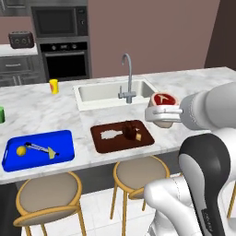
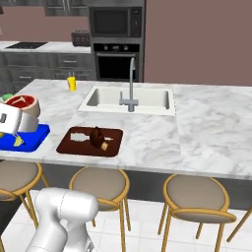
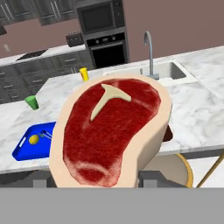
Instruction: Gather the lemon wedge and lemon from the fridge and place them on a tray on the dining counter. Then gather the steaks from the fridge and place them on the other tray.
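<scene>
Gripper (image 1: 162,112) grasps 1 steak (image 1: 164,100), jaws closed on its edges, raw face up. It hangs in the air at the near edge of the marble counter (image 1: 41,110), just right of the brown tray (image 1: 145,140).

- Steak: thick slab, rounded kidney outline, pale fat rim around a mottled dark red face, cream T-shaped bone near its far end. In the hand view it is gripped between the fingers, which show on either side of it. Held level, probably so it can be set down flat.
- Brown tray: flat rectangle, dark matte red-brown, low rim. It carries a dark lump (image 1: 129,131) with a small tan piece beside it and a pale patch on its left half; too small to identify. Judged as the tray meant for the steaks, since the other holds the fruit.
- Blue tray (image 1: 64,154): glossy plastic look, rounded corners, raised rim, well left of the brown one on the same near strip of counter. On it 1 round yellow lemon (image 1: 20,150) at the left and 1 lemon wedge (image 1: 52,153), slim and pointed, to the right, with a thin grey utensil-like thing (image 1: 36,147) between them. Fruit stage looks done.
- Counter: white marble with grey veining, inset white sink (image 1: 92,94) and arched tap (image 1: 127,78) at the far side; yellow cup (image 1: 54,86) far left.
- 3 round stools (image 1: 46,193) with tan seats and gold frames stand below the near edge.
</scene>
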You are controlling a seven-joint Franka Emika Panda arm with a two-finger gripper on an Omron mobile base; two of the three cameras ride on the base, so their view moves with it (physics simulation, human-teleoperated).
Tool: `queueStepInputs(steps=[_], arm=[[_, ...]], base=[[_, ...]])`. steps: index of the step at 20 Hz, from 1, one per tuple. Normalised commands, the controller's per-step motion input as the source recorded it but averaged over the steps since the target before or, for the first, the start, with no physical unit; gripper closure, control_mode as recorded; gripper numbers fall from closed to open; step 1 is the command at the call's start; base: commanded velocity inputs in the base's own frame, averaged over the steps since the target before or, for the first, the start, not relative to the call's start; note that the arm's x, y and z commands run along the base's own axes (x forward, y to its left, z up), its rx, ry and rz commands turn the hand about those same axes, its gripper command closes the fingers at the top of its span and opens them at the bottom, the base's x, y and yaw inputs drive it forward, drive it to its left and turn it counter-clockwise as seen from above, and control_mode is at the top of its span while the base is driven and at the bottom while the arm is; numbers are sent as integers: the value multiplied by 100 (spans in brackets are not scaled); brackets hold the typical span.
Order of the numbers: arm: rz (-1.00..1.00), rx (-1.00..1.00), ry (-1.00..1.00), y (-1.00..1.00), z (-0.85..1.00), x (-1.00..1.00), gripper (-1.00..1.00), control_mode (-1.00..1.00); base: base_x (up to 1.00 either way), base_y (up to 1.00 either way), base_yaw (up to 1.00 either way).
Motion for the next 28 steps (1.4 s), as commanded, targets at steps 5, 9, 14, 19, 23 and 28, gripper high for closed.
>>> queueStepInputs(steps=[5, 9, 14, 19, 23, 28], arm=[[0, 0, 0, 0, 0, 0, 100, 100], [0, 0, 0, 0, 0, 0, 100, 100], [1, 0, 26, 0, -20, 100, 100, -100], [9, 0, 31, 0, -52, 99, 100, -100], [9, -8, 15, 18, -74, 82, 100, -100], [9, -13, 1, 23, -84, 65, 100, -100]], base=[[73, -12, 0], [87, 0, 0], [0, 0, 0], [0, 0, 0], [0, 0, 0], [0, 0, 0]])
